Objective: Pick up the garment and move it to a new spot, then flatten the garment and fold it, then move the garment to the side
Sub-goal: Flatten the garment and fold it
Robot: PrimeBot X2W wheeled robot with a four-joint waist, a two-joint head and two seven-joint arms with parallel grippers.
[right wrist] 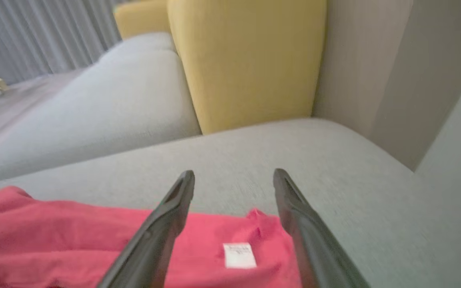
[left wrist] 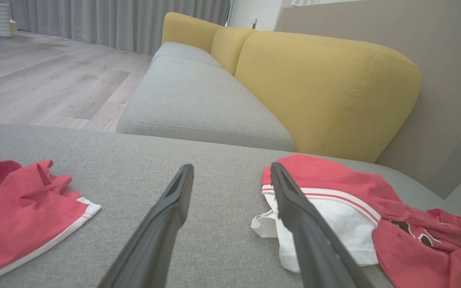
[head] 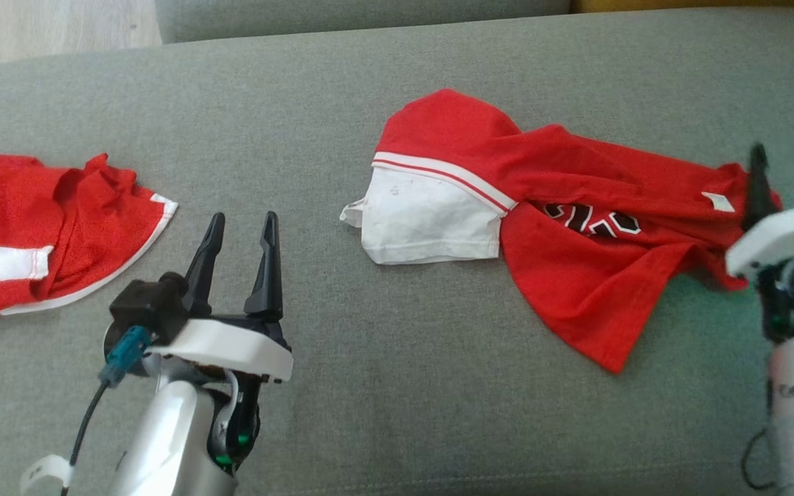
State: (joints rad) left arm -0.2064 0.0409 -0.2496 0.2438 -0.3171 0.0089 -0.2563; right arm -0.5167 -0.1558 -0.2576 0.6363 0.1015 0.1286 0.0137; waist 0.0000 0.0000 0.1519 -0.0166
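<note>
A crumpled red garment [head: 562, 207] with a white panel and a black-and-white print lies on the grey cushion [head: 383, 386], right of centre. It also appears in the left wrist view as the garment [left wrist: 394, 224] and in the right wrist view as red cloth [right wrist: 54, 236] with a white label [right wrist: 238, 255]. My right gripper [head: 786, 172] stands open over the garment's right end, nothing between its fingers [right wrist: 158, 232]. My left gripper [head: 242, 231] is open above bare cushion, left of the garment's white panel.
A second red-and-white garment [head: 45, 234] lies at the cushion's left edge. Beyond are another grey seat [left wrist: 198, 100], yellow backrests [left wrist: 326, 88], a wall panel on the right and wooden floor [left wrist: 42, 80] on the left.
</note>
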